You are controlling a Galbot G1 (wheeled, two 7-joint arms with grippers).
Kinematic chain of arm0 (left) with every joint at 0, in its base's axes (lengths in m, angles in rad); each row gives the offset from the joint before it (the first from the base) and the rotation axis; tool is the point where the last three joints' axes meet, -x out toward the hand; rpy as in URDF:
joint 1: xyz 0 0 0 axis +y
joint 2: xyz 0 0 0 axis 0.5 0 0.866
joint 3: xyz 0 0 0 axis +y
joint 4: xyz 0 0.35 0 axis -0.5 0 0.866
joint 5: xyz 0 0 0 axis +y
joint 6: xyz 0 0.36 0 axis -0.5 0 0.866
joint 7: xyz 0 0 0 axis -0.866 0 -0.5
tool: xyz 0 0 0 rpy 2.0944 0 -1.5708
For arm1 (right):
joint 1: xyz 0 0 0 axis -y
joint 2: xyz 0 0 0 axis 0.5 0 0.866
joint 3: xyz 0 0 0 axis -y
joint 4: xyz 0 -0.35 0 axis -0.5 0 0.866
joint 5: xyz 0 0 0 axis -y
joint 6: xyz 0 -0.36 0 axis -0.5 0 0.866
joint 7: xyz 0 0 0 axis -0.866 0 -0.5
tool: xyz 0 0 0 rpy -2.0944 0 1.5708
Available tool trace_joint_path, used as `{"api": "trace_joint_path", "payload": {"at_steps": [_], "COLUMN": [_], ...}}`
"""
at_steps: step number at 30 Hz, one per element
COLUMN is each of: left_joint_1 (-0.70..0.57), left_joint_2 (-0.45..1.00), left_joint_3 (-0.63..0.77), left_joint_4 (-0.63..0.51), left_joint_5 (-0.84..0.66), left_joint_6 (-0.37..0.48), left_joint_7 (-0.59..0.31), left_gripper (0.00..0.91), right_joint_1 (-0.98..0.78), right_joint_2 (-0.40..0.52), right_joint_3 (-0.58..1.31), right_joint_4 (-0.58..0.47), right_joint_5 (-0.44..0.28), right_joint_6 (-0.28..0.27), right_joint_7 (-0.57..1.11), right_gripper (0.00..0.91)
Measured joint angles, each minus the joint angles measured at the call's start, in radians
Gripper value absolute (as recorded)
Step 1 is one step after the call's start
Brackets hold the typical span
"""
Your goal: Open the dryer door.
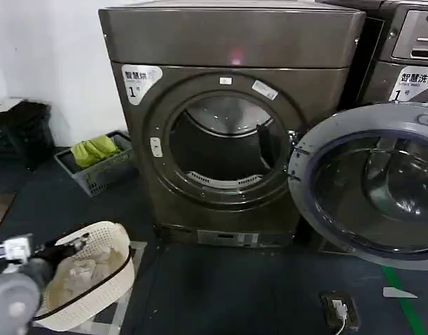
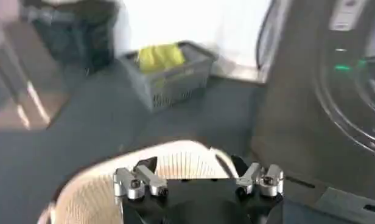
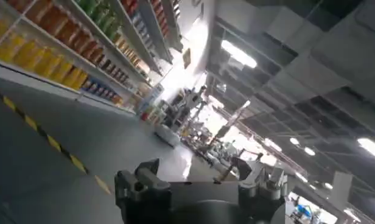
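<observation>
- Your dryer door (image 1: 371, 185) is swung wide open, hanging out to the right of the bronze-grey dryer (image 1: 227, 118), its grey inner rim and dark glass facing you.
- The drum opening (image 1: 224, 150) stands bare, and you can look straight into the metal drum.
- Your left gripper (image 2: 198, 176) sits low at the left, over the cream laundry basket (image 1: 88, 279) on the floor; its fingers (image 2: 139, 180) are spread apart with nothing between them.
- In the head view that same left arm shows at the bottom-left corner, just beside the basket and well apart from the door.
- Your right gripper (image 3: 199, 179) points away from the machine, towards shop shelving (image 3: 59, 42) and ceiling lights; its fingers are parted and grasp nothing.
- A grey crate (image 1: 95, 167) with yellow-green cloth (image 1: 95, 149) sits on the floor to the left of the dryer, against the white wall.
- The neighbouring grey machine (image 1: 402, 49) stands behind the open door.
</observation>
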Motion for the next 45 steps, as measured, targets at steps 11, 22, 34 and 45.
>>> {"api": "trace_joint_path", "payload": {"at_steps": [11,22,34,45], "left_joint_1": [0.042,0.044,0.029,0.017], "left_joint_2": [0.094,0.197,0.235,0.244], "left_joint_3": [-0.151,-0.171,-0.112,-0.062], "left_joint_4": [0.15,0.315,0.315,0.302], "left_joint_5": [-0.431,-0.714,-0.74,-0.745], "left_joint_6": [-0.001,-0.001,-0.001,-0.001], "left_joint_7": [-0.24,-0.311,-0.324,-0.326], "left_gripper": [0.907,0.907,0.907,0.907], "right_joint_1": [0.006,0.009,0.005,0.005], "right_joint_2": [0.017,0.029,0.03,0.031], "right_joint_3": [-0.028,-0.047,-0.052,-0.055], "right_joint_4": [-0.015,-0.003,-0.012,-0.022], "right_joint_5": [-0.002,-0.009,-0.007,-0.008], "right_joint_6": [0.047,0.053,0.082,0.095], "right_joint_7": [-0.024,-0.039,-0.041,-0.045], "right_gripper": [0.907,0.907,0.907,0.907]}}
